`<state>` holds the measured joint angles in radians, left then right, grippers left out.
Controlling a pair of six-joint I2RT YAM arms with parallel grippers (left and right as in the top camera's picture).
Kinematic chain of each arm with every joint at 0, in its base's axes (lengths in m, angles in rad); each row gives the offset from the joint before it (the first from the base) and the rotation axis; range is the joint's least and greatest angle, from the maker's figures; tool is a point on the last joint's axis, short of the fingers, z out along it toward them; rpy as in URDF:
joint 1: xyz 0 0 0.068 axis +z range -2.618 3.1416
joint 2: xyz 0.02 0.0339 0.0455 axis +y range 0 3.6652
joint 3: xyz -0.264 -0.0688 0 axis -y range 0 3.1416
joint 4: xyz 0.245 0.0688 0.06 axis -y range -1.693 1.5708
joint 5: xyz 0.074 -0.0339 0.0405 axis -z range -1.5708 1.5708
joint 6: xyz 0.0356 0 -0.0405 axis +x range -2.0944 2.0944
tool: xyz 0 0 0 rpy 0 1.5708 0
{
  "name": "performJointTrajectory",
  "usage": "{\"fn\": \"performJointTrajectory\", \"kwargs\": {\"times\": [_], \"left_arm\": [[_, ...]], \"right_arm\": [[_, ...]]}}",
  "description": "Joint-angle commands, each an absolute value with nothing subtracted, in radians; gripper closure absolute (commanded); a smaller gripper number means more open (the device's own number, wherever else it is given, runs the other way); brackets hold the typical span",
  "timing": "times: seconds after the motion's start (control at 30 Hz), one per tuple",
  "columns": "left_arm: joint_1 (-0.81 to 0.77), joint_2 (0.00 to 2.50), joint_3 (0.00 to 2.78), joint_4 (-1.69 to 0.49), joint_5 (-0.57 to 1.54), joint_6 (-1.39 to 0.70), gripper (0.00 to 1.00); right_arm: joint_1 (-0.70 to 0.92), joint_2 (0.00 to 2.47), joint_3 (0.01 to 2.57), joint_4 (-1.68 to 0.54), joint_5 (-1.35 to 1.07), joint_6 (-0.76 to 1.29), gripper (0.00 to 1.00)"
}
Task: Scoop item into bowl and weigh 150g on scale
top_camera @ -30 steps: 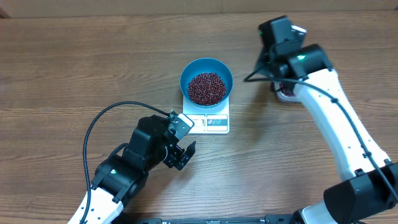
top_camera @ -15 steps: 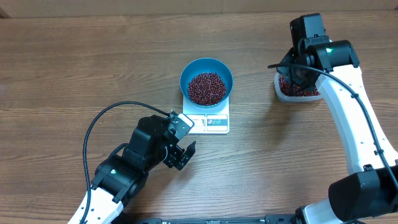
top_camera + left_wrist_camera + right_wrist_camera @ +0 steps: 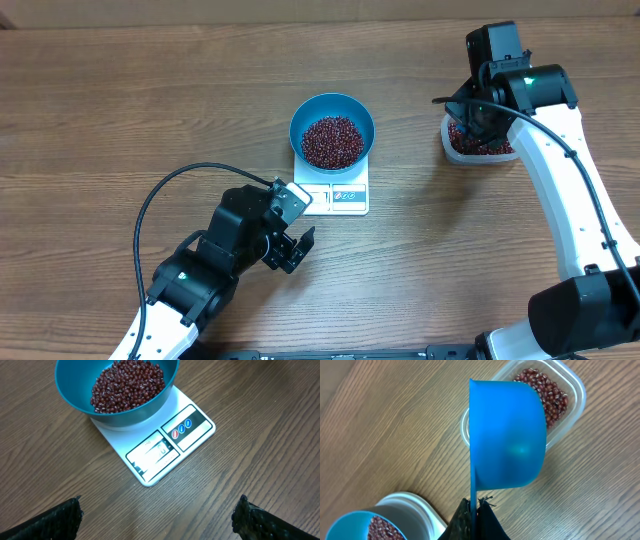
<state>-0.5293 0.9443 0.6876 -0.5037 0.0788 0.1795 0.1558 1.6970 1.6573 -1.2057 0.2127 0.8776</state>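
Biggest thing first: the wooden table fills every view. Both arms reach over it; the white right arm comes in from the right side and the left arm from the lower left.

The left gripper hangs over bare wood with its fingers spread as wide as they go and nothing between them. Straight ahead of those fingertips, a little apart from them, is the white scale; its display and buttons run along the edge nearest the fingers. The blue bowl sits on the far part of the scale, past the display as seen from the left fingers; it's got a decent heap of red-brown beans in it.

Over on the other side, the right gripper is pinched tight on the thin handle of the blue scoop. The scoop sticks out ahead of the fingertips, turned on its side; the wrist camera only gets the round back of the cup, so I can't tell if anything's in it.

Just past the scoop, further out from the right fingers, is the clear plastic tub with more beans in it. The scoop overlaps it in the wrist view; whether they touch, I can't say. The bowl and scale sit well off to one side of the right fingers, just peeking in at the corner.
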Motion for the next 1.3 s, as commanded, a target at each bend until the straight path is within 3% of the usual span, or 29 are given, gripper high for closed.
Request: {"fn": "performJointTrajectory", "kwargs": {"times": [0.0,0.43,0.73,0.77,0.93,1.27], "left_arm": [[-0.524,0.942,0.687,-0.501,0.097,0.179,0.01],[-0.524,0.942,0.687,-0.501,0.097,0.179,0.01],[-0.524,0.942,0.687,-0.501,0.097,0.179,0.0],[-0.524,0.942,0.687,-0.501,0.097,0.179,0.0],[-0.524,0.942,0.687,-0.501,0.097,0.179,0.0],[-0.524,0.942,0.687,-0.501,0.097,0.179,0.01]], "right_arm": [[0.149,1.659,1.676,-1.203,0.275,0.98,0.96],[0.148,1.666,1.673,-1.186,0.326,1.156,0.96],[0.137,1.708,1.673,-1.183,0.344,1.151,0.72],[0.134,1.712,1.673,-1.183,0.344,1.151,0.72],[0.131,1.715,1.673,-1.183,0.369,1.148,0.96],[0.126,1.715,1.673,-1.181,0.366,1.102,0.96]]}}
